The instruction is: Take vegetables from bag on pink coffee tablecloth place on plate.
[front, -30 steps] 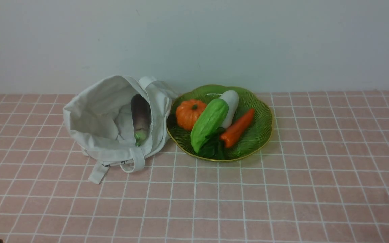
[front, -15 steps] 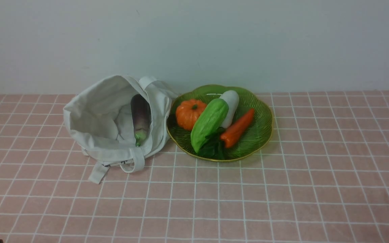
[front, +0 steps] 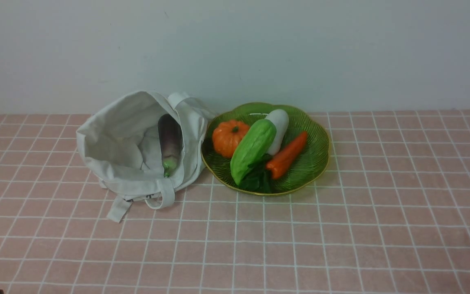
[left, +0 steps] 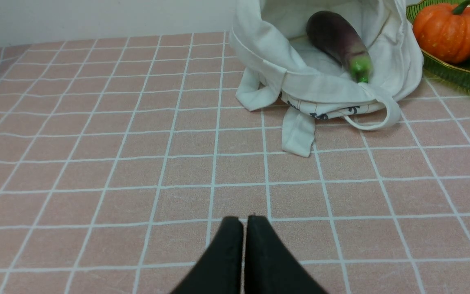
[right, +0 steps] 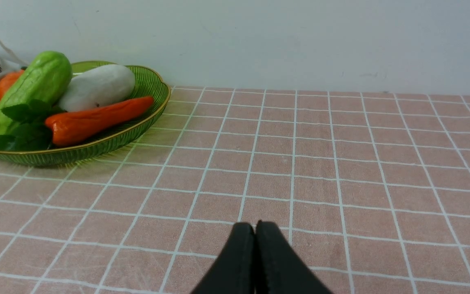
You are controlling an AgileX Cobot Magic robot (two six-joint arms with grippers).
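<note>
The pink coffee tablecloth [front: 341,228], dusty pink with a thin white grid, covered the whole table up to a pale wall [front: 300,49] at the far side.

Left of centre and toward the far side, the bag [front: 112,143] lay slumped on the cloth with its mouth open toward the camera, its handle straps trailing over the near edge. The left wrist view showed dark printed marks on the fabric near the bag's lower edge, and the right wrist view caught a few dark letters on its side, but none of it could be read.

Just right of the bag, touching or nearly touching it, sat the plate [front: 316,163], green and ribbed with a yellowish rim. On it the green gourd [front: 253,149] lay diagonally across the middle, leaning on a white vegetable [front: 279,122] behind it. An orange pumpkin [front: 227,136] sat to its left, an orange pepper [front: 286,155] to its right, and dark green leaves [front: 257,179] at the near edge.

The eggplant [front: 169,141] was inside the bag, green stem end pointing near.

The left gripper [left: 243,222] hovered low over bare cloth on the near side of the bag, fingers pressed together and holding nothing. The right gripper [right: 255,226] was likewise closed and empty, over bare cloth right of the plate.
</note>
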